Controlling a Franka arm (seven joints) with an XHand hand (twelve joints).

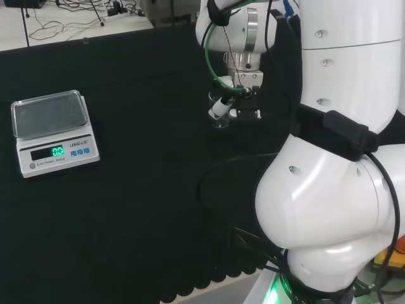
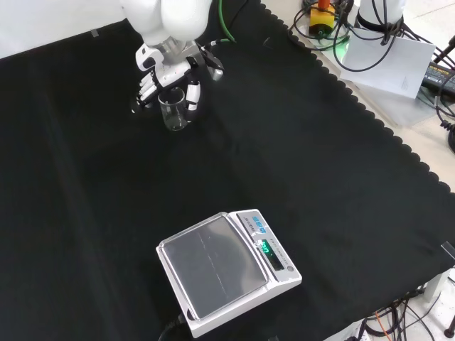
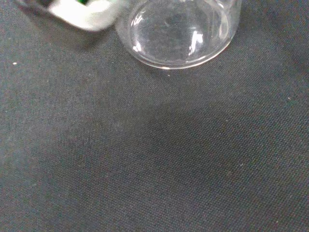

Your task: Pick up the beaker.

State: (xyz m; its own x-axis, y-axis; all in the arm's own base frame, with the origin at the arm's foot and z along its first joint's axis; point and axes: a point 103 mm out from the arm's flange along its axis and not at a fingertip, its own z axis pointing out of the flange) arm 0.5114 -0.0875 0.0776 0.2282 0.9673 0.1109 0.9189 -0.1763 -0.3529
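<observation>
One clear beaker [image 2: 174, 110] stands upright on the counter [image 2: 320, 156], well beyond the scale [image 2: 226, 270] in the front view. Robot hand [image 2: 165, 79] sits just behind the beaker, fingers [image 2: 193, 98] curled down on both sides; whether they touch the glass, cannot tell.

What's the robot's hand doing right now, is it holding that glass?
Hand: fingers curled around the upright beaker, which looks to be standing on the black cloth.

The beaker [image 2: 174, 110] is a small, clear glass cylinder, standing upright with its mouth up and looking empty. In the front view it stands well beyond the scale [image 2: 226, 268], up and to the left of it. Its round, flat base [image 3: 179, 34] rests on the black cloth.
</observation>
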